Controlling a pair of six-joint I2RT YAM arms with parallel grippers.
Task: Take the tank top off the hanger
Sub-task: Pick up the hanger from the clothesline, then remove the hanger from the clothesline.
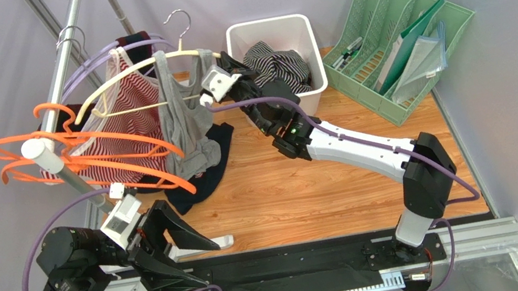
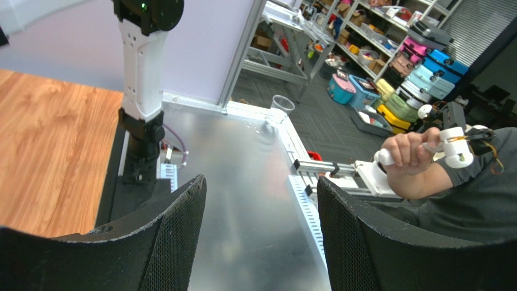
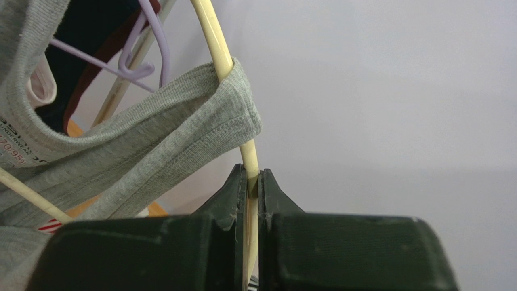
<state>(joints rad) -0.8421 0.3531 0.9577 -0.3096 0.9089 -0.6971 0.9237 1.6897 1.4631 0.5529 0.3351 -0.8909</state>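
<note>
In the top view, a grey ribbed tank top (image 1: 187, 126) is seen draped over a cream plastic hanger (image 1: 133, 72). The hanger is clear of a metal clothes rack (image 1: 64, 64) at the back left of the wooden counter (image 1: 286, 189). The right tool (image 1: 222, 62) is raised to the hanger's right end, but its grip cannot be made out from here. The left tool (image 1: 181, 253) is held up beside its own base, well apart from the garment.

In the left wrist view, that tool's black mesh-faced fingers (image 2: 176, 230) are shown spread wide with nothing between them, above a bare metal sheet (image 2: 243, 182). The garment is not seen here.

In the right wrist view, the right tool's jaws are seen pressed shut on the hanger's thin rod. They sit just below the grey shoulder strap (image 3: 182, 127) looped over it, and the strap itself is not pinched.
</note>
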